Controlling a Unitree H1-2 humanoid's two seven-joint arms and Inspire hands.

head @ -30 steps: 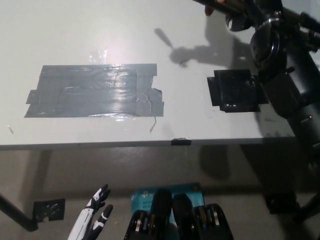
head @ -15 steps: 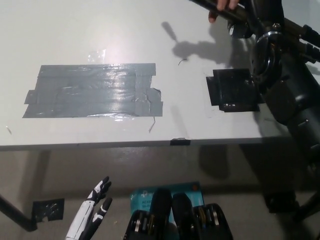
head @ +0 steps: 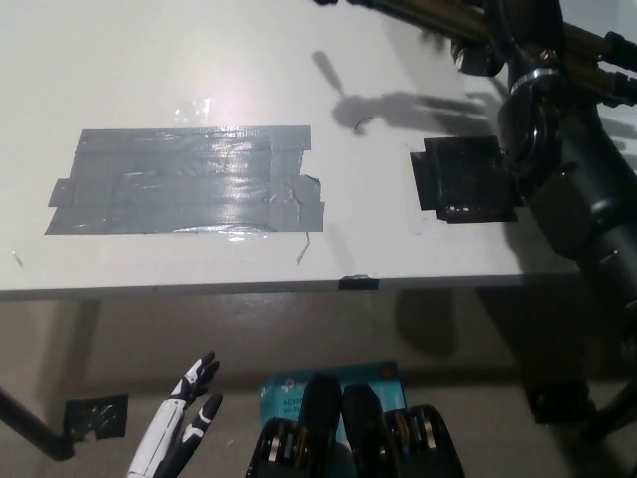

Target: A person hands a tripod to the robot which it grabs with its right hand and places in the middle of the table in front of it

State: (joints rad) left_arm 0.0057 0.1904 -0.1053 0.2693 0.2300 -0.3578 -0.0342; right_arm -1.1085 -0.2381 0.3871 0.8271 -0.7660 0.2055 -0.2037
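The dark metal tripod (head: 423,13) runs left to right over the white table's (head: 199,60) far right, clasped by the black right hand (head: 525,40). The white left hand (head: 186,423) rests near-left, fingers spread, empty.

Between grey tape (head: 184,179) and black tape (head: 463,181) the table (head: 378,219) is bare; tripod (head: 438,18) overhangs right.

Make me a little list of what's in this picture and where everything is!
table: white
grey tape: big patch, left of middle
black tape: small patch, right side
tripod: top right, above the table
right robot hand: black, at the tripod, grip too dark to see
left robot hand: white, open, resting at bottom left
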